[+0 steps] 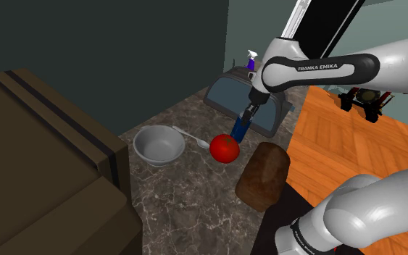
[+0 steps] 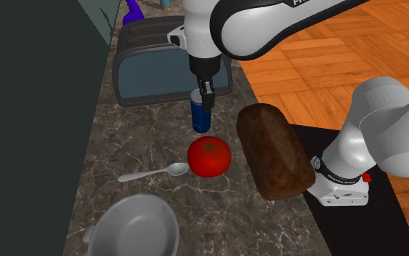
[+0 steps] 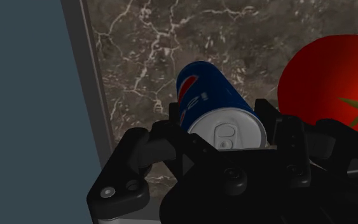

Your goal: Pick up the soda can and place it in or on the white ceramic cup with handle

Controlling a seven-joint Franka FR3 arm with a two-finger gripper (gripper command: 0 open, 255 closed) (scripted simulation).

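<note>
A blue soda can [image 2: 200,120] sits tilted on the dark marble counter [image 2: 144,142], just in front of the toaster. My black gripper [image 2: 205,102] comes straight down over it. In the wrist view the fingers [image 3: 179,124] press against both sides of the can [image 3: 203,95] just below its silver top, so the gripper [image 3: 225,124] is shut on it. The shoulder view has the can [image 1: 239,130] under the hand [image 1: 246,117]. A wide grey-white bowl-like vessel [image 1: 157,145] with a small side handle [image 2: 91,233] sits farther along the counter.
A red tomato [image 2: 209,156] lies close beside the can. A brown bread loaf [image 2: 274,149] lies by the counter edge, a spoon [image 2: 155,173] between tomato and bowl. A dark toaster [image 2: 148,73] and a spray bottle [image 1: 251,61] stand behind. A brown cabinet [image 1: 43,159] rises beside the counter.
</note>
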